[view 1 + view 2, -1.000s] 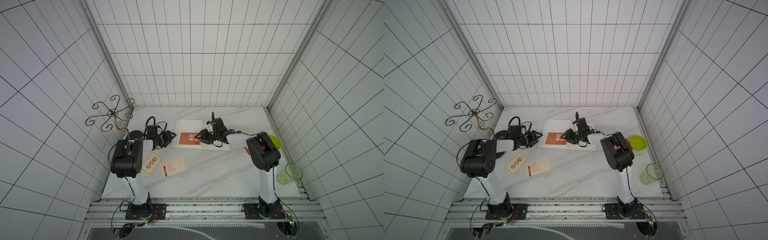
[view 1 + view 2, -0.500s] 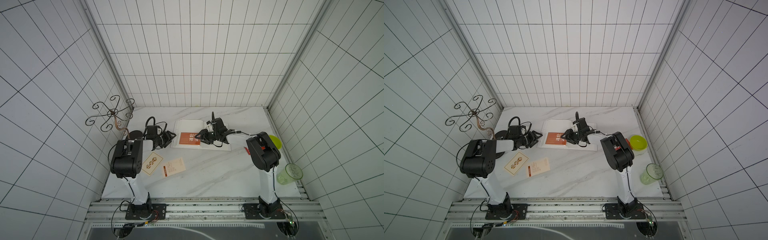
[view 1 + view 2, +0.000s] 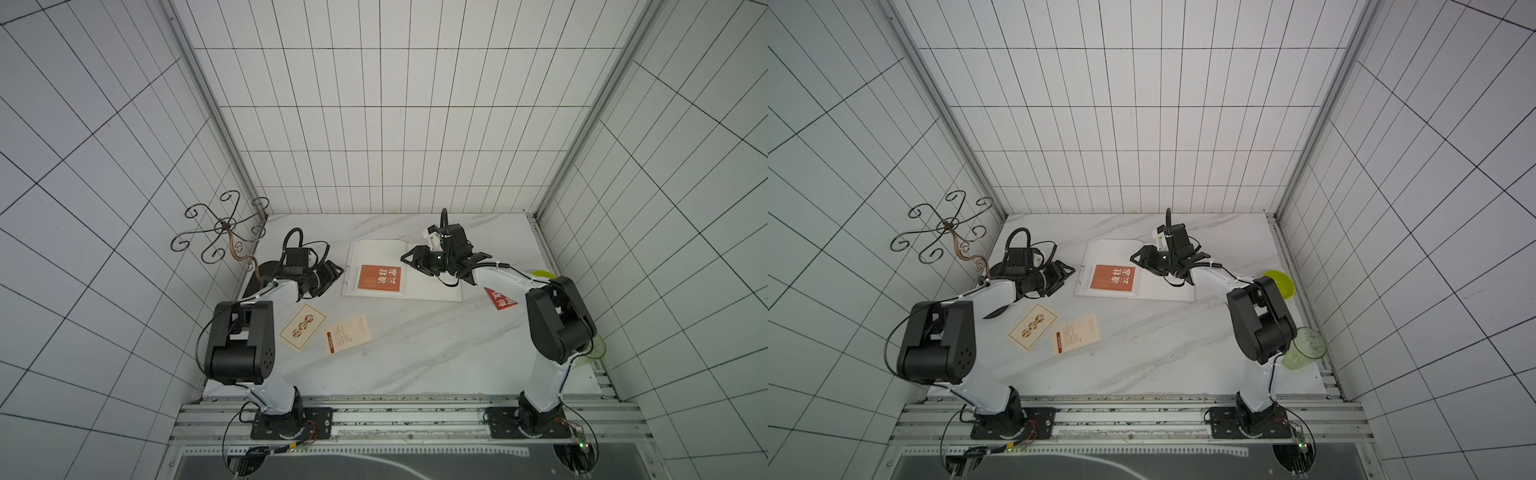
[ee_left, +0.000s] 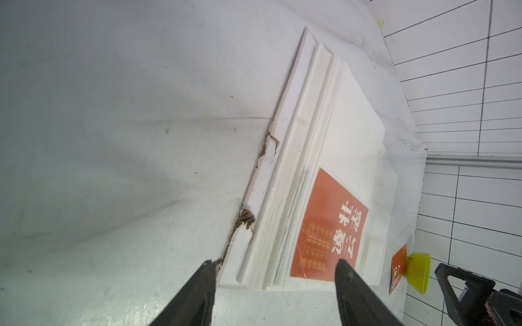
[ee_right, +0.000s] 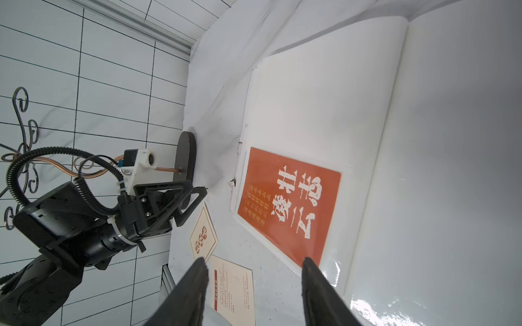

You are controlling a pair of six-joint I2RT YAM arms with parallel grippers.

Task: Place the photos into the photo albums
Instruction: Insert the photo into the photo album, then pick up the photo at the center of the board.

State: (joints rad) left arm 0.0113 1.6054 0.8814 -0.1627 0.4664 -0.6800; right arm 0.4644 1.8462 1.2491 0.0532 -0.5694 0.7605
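Open white photo album (image 3: 374, 251) bears one orange, white-lettered photo (image 3: 380, 277) on its page; left pincer (image 4: 275, 262) and right pincer (image 5: 254, 259) both released, empty.

The album (image 3: 428, 289) lies at far centre, a card (image 3: 380, 277) on its left page. Nearer, leftward, lie a second card (image 3: 302, 333) and a third card (image 3: 347, 340).

Right arm (image 3: 500, 275) partly hides the red card (image 3: 503, 301).

A black wrought-iron scrollwork stand with a copper stem (image 3: 947, 224) rises by the left wall of the white marble-patterned tabletop (image 3: 415, 357). A lime-yellow plastic bowl (image 3: 1282, 286) and a translucent green cup (image 3: 1305, 349) sit along its right edge.
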